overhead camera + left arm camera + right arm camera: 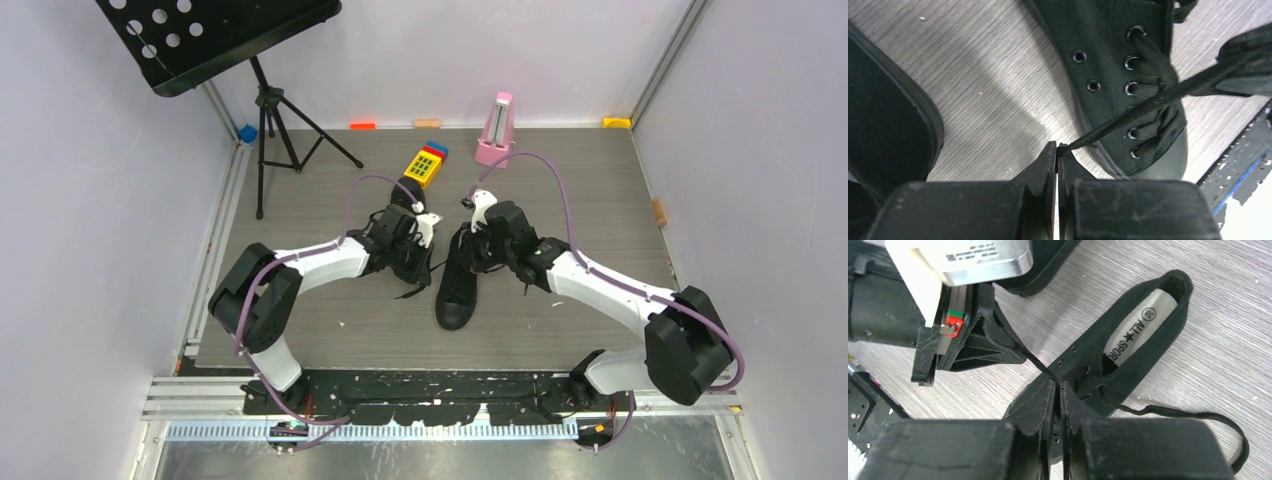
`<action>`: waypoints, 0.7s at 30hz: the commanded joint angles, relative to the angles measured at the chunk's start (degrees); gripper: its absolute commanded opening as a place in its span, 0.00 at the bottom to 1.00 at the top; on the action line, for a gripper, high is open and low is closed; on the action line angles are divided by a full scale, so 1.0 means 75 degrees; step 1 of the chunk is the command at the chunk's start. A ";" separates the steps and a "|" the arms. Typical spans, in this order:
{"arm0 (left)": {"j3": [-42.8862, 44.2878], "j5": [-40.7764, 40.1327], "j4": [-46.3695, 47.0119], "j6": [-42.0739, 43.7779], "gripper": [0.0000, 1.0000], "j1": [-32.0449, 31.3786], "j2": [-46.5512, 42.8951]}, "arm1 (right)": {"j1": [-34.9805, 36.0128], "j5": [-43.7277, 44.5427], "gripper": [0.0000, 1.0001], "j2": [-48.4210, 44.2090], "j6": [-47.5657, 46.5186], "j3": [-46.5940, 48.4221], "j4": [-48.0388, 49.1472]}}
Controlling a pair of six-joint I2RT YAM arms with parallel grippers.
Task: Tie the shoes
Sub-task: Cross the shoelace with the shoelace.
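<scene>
A black low-top canvas sneaker (457, 290) is laid on the grey wood-grain table (600, 200), with its toe turned to the arm bases. All places here are given from this sneaker. One flat black lace (1148, 102) is stretched taut from its eyelets. This lace is pinched by the left gripper (1058, 150), which is clenched just beside the sneaker's right flank. The right gripper (1058, 387) is closed over the eyelet rows, and the same lace seems to be clamped in it too. A second lace (1198, 415) lies slack on the table along the sneaker's other flank. A second black sneaker (893, 115) is placed near the right flank and is mostly covered by the left gripper in the top view. Well beyond the heel, a yellow keypad toy (427, 163) and a pink metronome (495, 130) are seen. A black perforated music stand (220, 35) is set further to the right.
</scene>
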 commanded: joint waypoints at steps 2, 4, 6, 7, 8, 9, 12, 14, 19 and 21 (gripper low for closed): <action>0.0283 -0.0964 -0.0224 0.0121 0.00 -0.0032 0.0062 | -0.0131 0.0318 0.19 0.0308 0.0263 0.0546 0.0112; 0.0243 -0.1234 -0.0281 -0.0034 0.00 0.0020 -0.0067 | -0.0157 0.0122 0.24 0.0431 0.0255 0.0600 0.0134; 0.0252 -0.1370 -0.0393 -0.0165 0.00 0.0077 -0.0181 | -0.0174 -0.0030 0.25 0.0589 0.0259 0.0627 0.0180; 0.0289 -0.1498 -0.0554 -0.0225 0.00 0.0100 -0.0214 | -0.0172 -0.0100 0.25 0.0655 0.0261 0.0649 0.0213; 0.0298 -0.1588 -0.0636 -0.0259 0.00 0.0114 -0.0257 | -0.0172 -0.0165 0.25 0.0733 0.0261 0.0682 0.0237; 0.0297 -0.1654 -0.0686 -0.0279 0.00 0.0128 -0.0296 | -0.0172 -0.0211 0.25 0.0807 0.0255 0.0726 0.0246; 0.0286 -0.1808 -0.0793 -0.0321 0.00 0.0164 -0.0413 | -0.0189 -0.0387 0.29 0.0966 0.0163 0.0870 0.0182; 0.0288 -0.1864 -0.0820 -0.0307 0.00 0.0201 -0.0475 | -0.0189 -0.0501 0.29 0.0995 0.0154 0.0924 0.0143; 0.0352 -0.1699 -0.0890 -0.0067 0.00 0.0202 -0.0496 | -0.0216 -0.0544 0.05 0.0986 0.0181 0.1057 0.0094; 0.0284 -0.1672 -0.0799 -0.0021 0.00 0.0207 -0.0555 | -0.0246 -0.0529 0.00 0.0975 0.0187 0.1144 0.0075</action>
